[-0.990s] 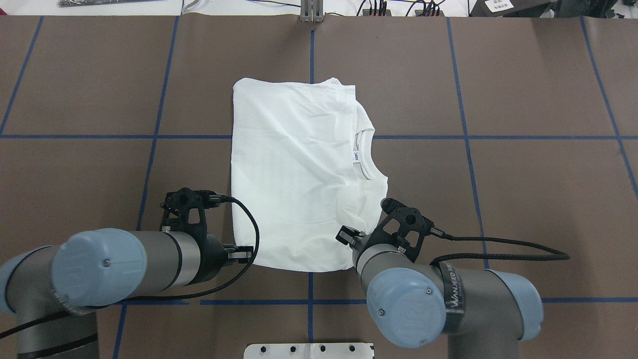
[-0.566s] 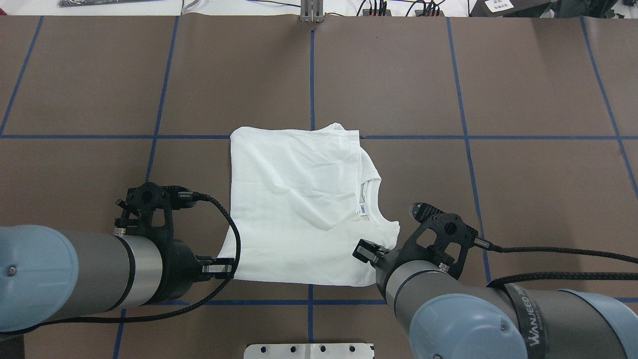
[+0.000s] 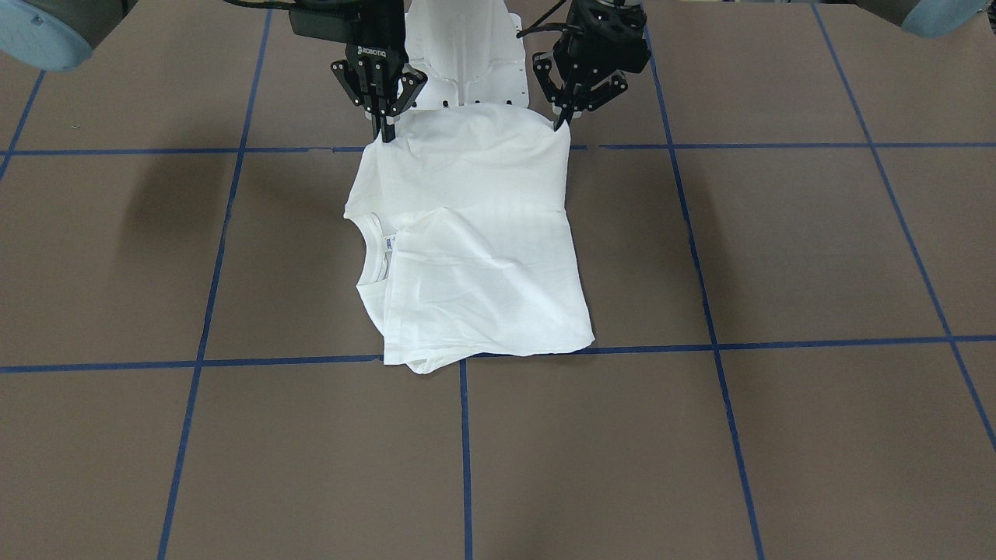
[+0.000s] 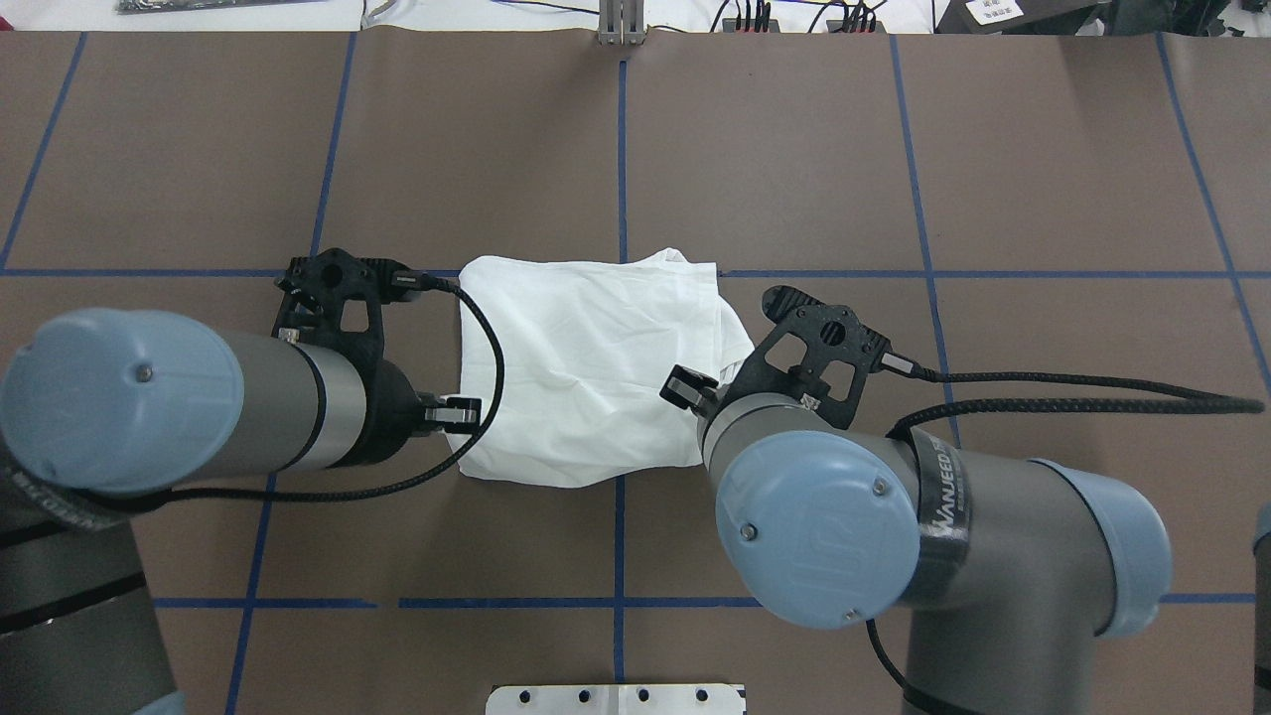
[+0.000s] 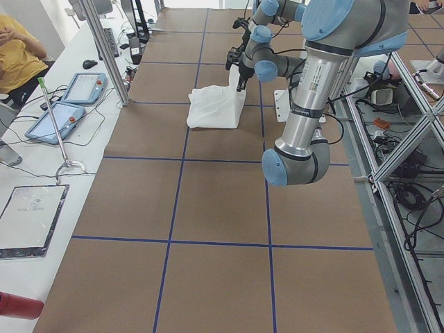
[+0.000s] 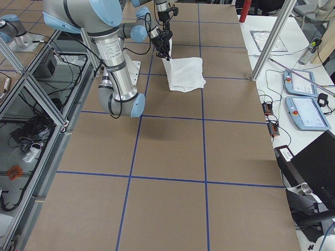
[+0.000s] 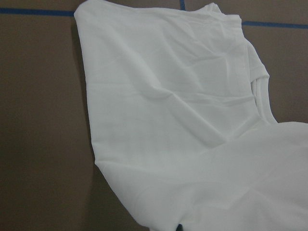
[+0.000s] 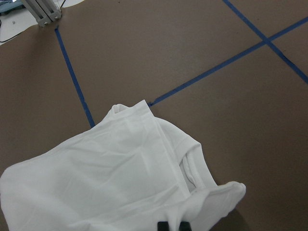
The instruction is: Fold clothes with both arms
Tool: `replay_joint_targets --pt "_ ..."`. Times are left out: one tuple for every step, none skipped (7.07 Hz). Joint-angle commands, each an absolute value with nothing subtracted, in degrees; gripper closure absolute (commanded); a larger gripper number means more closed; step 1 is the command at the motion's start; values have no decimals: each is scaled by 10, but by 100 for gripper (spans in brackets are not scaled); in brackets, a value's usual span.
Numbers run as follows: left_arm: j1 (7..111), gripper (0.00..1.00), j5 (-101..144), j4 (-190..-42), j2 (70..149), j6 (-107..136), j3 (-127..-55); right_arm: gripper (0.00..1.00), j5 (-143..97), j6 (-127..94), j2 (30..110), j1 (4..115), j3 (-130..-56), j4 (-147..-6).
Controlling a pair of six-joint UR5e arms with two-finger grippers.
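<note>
While its six-o'clock edge hangs lifted, the white shirt [image 3: 475,257] rests on the tabletop [image 3: 778,249].
Left fingers [image 3: 561,118] and right fingers [image 3: 385,128] each pinch a corner, likely to fold it toward twelve o'clock.

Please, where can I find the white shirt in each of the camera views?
Front-facing: shirt at upper centre.
Overhead: shirt in the centre.
Exterior left: shirt at top centre.
Exterior right: shirt at top centre.
Left wrist: shirt fills most of the picture.
Right wrist: shirt at lower left.
Shared landmark: the blue tape line along the shirt's unheld edge.
</note>
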State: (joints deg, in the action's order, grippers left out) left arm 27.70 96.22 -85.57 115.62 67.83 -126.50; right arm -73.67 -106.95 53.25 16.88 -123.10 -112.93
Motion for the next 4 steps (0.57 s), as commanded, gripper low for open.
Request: replay_joint_targets --pt "353 100 969 -874 1202 627 -1170 100 -758 -1039 498 230 -1103 -1037" --pt "370 100 969 -909 1219 625 -1111 100 -758 -1020 489 249 -1058 -1006" --pt "386 100 969 -960 1242 614 -1036 100 -763 -1010 472 262 -1010 -985" --pt "397 100 967 -1017 1262 600 -958 100 -764 -1010 447 266 -959 -966"
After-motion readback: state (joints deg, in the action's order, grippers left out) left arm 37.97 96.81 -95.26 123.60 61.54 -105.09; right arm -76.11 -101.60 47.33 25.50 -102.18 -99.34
